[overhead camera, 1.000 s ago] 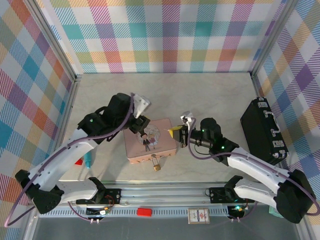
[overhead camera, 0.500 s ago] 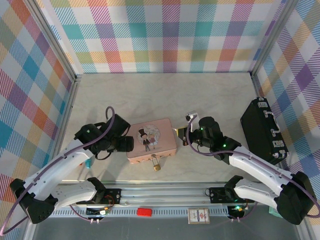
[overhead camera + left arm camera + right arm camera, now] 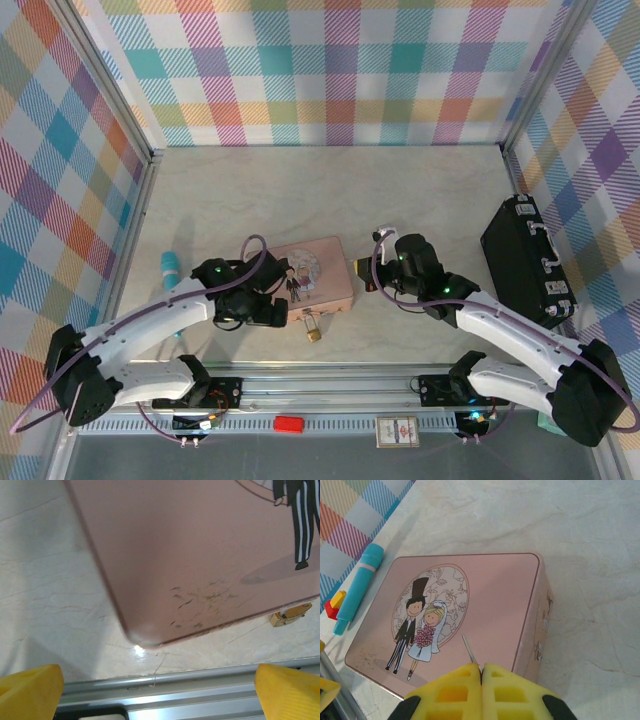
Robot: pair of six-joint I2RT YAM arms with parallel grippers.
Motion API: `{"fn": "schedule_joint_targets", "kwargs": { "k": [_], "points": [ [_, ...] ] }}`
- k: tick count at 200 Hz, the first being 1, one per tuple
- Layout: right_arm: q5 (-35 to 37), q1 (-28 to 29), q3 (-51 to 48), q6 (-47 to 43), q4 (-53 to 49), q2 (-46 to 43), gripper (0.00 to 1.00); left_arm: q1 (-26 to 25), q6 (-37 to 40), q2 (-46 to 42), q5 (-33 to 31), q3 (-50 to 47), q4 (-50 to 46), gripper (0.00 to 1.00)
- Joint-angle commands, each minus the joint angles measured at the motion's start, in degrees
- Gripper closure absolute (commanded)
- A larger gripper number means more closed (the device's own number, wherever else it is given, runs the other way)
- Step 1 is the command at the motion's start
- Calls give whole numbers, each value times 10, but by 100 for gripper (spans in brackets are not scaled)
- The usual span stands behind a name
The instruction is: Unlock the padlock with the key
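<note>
Key pinched in clenched right tool; padlock near released left tool.

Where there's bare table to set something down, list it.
Free: the far strip between the back wall and the pink tin, and the patch beyond the right arm beside the black case. Crowded: the near edge around the tin, with the padlock, left gripper, right gripper pinching the key, and the teal pen leftward.

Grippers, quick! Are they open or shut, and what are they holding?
Left gripper: open, holding nothing.
Right gripper: shut on the key.
</note>
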Motion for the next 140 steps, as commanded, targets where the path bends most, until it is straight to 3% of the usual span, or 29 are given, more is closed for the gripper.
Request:
{"fn": "schedule_joint_targets", "kwargs": {
  "k": [1,64,140],
  "points": [
    [12,-1,22,10,-14,10,100,-13,31,30,11,-7,32,2],
    [24,-1,35,20,-21,21,100,-14,41,87,31,-32,105,2],
    [28,-2,40,28,-35,20,100,-6,43,195,-33,18,172,10]
  ]
}}
